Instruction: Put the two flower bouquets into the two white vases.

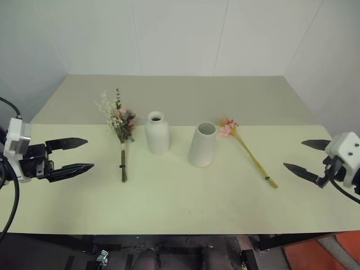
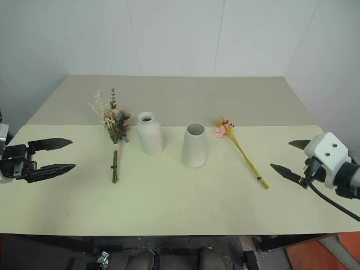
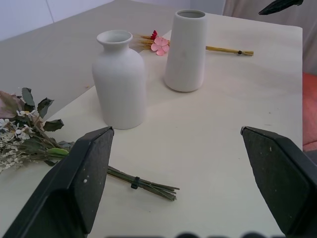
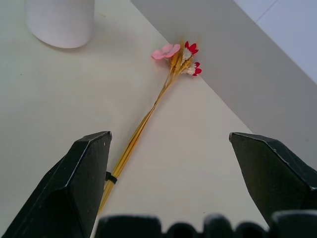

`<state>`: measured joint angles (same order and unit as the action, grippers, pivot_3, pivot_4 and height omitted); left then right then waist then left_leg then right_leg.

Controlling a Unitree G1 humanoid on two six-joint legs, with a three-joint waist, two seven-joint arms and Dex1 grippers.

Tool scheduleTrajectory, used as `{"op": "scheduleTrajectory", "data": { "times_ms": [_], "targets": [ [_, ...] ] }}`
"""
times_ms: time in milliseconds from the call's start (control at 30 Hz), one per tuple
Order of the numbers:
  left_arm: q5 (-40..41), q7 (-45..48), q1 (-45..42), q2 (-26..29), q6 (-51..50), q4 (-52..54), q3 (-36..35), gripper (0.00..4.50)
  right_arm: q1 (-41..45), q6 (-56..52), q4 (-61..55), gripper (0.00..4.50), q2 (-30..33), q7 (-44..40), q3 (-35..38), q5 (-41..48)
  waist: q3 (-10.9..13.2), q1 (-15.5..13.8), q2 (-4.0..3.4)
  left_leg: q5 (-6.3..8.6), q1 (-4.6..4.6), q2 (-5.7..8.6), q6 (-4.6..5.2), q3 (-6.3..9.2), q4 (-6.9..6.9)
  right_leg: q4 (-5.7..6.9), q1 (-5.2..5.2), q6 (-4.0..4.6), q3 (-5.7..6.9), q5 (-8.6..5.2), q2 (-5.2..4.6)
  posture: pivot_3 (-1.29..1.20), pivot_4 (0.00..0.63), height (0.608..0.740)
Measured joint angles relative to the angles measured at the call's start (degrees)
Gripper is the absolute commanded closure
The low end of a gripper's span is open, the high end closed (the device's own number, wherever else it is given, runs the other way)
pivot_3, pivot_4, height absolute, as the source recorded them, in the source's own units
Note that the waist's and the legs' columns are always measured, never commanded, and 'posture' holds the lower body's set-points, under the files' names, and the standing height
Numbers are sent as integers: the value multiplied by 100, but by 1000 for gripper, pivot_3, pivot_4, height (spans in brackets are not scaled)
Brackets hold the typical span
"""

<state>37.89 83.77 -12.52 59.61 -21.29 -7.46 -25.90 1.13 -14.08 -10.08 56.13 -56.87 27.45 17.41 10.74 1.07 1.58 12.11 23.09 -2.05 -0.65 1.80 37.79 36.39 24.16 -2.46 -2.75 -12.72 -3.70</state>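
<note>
While both arms hang over the table (image 1: 169,197) edges, your left gripper (image 1: 72,154) has its two black fingers spread wide, nothing between them, and they point inward across the tabletop. Just beyond its fingertips lies the bushy bouquet (image 1: 120,128), flat on the table, pink roses and white sprigs at the far end, tied stems trailing back toward the near edge. From the left wrist camera you see those stems crossing between the spread fingers (image 3: 74,188), close to that finger yet clear of it. Past the bouquet stands the bottle vase (image 1: 157,133), upright, narrow neck up, and just beside it, further from your left gripper, the cone vase (image 1: 203,144), also upright with its wide mouth open to the top. The two vases are near each other, not touching.

Your right gripper (image 1: 310,157) is likewise parted to full stretch and holds nothing, pointing inward from the other side. The thin bouquet (image 1: 248,151) lies flat between it and the cone vase, small pink and red blossoms at the far end near that vase, yellow stems running diagonally back toward your right fingertips. In the right wrist view the stem end with its dark tie sits just inside one finger (image 4: 69,193), apart from it.
</note>
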Motion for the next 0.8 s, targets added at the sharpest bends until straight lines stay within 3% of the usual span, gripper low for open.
{"op": "scheduleTrajectory", "data": {
  "times_ms": [533,800],
  "targets": [
    [3,-34,0,1,-8,23,-16,31,280,-42,33,0,1,8,-43,34,0,6,1,0,-11,-2,0,-21,1,16,5,1,-24,1,5,0,150,740],
    [41,-80,81,1,-9,83,-71,31,628,-767,122,0,22,249,-353,267,0,2,1,0,-23,-13,0,-33,1,36,12,8,-47,-3,22,0,150,740]
  ]
}}
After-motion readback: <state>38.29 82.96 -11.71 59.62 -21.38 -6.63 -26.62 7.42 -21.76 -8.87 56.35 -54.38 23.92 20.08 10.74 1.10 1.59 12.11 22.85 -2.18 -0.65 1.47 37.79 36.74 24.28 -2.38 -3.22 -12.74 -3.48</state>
